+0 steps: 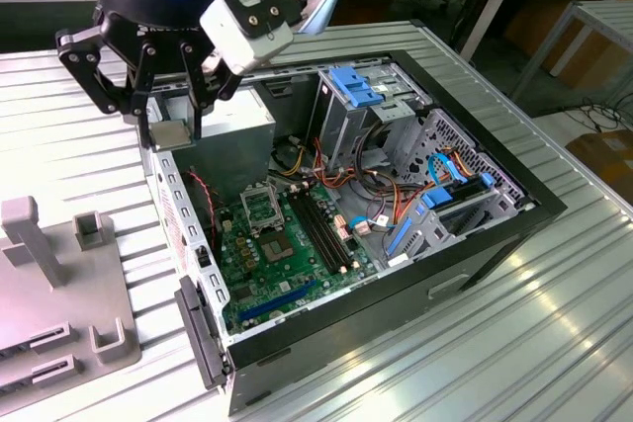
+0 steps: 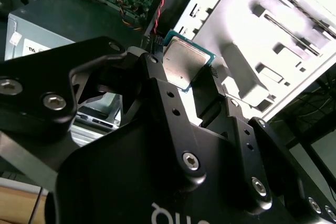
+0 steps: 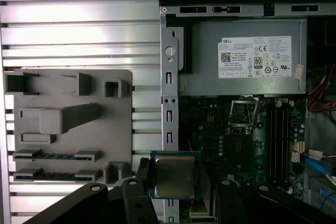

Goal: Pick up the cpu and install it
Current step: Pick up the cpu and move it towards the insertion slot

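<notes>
Ribbed metal desk, open computer case: pickup done.
Gripper is clamped on the cpu above the case's edge; the motherboard socket looks empty, so installing remains.

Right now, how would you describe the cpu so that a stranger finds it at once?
Find the open computer case; the black tool hangs over its edge. Gripped in that tool is the cpu, a small flat square with a plain silver-grey top, unlike the dark chip fixed on the green motherboard.
</notes>
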Robot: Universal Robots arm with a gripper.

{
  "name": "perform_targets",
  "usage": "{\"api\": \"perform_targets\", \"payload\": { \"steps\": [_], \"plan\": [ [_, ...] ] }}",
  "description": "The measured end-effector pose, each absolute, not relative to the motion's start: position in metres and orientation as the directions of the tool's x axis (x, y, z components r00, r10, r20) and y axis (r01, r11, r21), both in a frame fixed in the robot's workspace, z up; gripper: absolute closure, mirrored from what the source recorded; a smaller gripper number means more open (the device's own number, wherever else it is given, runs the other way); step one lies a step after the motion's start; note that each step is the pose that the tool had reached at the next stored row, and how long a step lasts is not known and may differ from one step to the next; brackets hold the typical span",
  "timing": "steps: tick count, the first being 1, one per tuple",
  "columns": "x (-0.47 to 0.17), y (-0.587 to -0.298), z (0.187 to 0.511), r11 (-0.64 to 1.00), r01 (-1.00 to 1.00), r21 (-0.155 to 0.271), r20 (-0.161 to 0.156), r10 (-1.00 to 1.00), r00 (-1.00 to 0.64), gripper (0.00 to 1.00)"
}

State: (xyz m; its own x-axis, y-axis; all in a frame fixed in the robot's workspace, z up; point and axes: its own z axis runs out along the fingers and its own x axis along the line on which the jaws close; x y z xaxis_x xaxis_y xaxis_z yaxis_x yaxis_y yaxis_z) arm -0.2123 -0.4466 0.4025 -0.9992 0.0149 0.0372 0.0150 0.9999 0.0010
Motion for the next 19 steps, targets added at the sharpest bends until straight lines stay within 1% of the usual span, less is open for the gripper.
{"api": "perform_targets", "payload": {
  "steps": [19],
  "plan": [
    [-0.193, -0.447, 0.402, 1.0, 0.015, 0.001, 0.037, 0.015, -0.999, 0.53]
  ]
}}
